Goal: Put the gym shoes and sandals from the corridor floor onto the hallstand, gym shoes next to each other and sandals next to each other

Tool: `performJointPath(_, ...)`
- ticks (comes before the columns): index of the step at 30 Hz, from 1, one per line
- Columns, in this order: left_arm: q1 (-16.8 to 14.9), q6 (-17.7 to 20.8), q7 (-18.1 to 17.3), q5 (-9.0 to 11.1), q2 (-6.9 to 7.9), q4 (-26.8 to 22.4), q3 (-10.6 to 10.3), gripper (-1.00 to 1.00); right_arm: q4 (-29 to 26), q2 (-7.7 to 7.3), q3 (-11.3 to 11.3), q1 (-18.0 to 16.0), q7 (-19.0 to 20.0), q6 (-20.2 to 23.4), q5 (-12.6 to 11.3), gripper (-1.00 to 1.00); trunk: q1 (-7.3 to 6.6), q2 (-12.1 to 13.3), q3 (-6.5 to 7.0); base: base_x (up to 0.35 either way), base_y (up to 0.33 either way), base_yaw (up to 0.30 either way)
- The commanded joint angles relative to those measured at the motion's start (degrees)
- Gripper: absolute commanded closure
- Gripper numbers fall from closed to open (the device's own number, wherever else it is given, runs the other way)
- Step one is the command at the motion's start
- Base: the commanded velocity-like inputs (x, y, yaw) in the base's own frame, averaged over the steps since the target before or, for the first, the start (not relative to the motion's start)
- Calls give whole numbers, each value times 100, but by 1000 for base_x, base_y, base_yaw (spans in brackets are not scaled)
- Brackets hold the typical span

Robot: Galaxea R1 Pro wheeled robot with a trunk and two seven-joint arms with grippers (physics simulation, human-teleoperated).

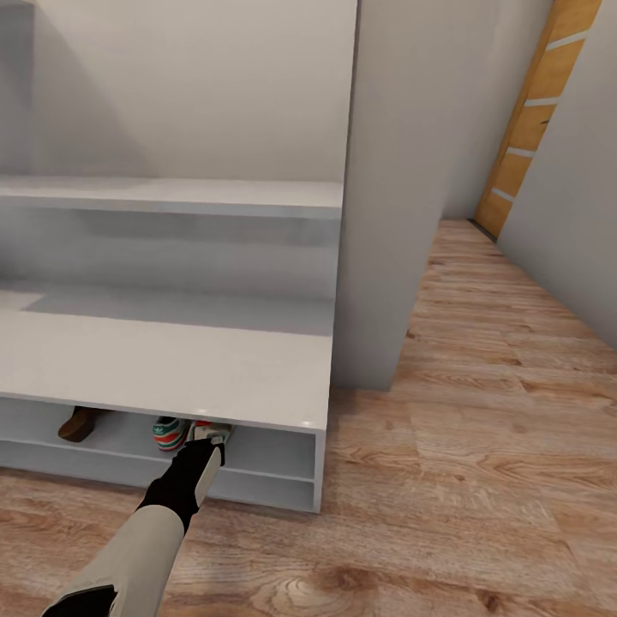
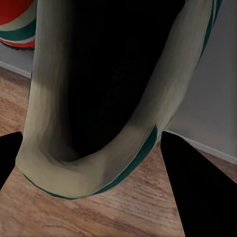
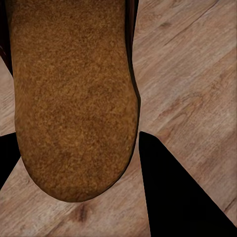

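Light wood-plank corridor floor [image 1: 480, 446] is seen across the lower and right part of the head view, open and bare up to a wooden door [image 1: 536, 111] at the upper right. The pale hallstand [image 1: 171, 360] fills the left, its bench edge overhanging low shelves. At lower centre the left gripper [image 1: 208, 434] is reached under that edge, clamped on a gym shoe [image 2: 98, 98] at the shelf front; a second gym shoe [image 1: 169, 433] lies just beside it, and a sandal [image 1: 79, 424] farther left. In the right wrist view, another sandal [image 3: 74, 98] is pinched by the right gripper [image 3: 74, 163] above bare planks.
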Motion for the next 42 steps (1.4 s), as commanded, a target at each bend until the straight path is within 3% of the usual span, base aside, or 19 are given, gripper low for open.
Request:
performJointPath(1,0,1,-8,-3,0,0,1,100,0,2,0,0,-17,-1,-19,100,0,0,0,0,0,0)
performJointPath(26,0,1,-8,4,0,0,7,100,0,1,1,0,-17,-3,-19,100,0,0,0,38,0,0)
performJointPath(27,0,1,-8,5,0,0,8,-100,0,0,1,0,-17,-3,-19,100,0,0,0,0,0,0)
performJointPath(42,0,1,-8,-3,2,0,4,-100,0,3,1,0,-17,-1,-19,100,0,0,0,0,0,0)
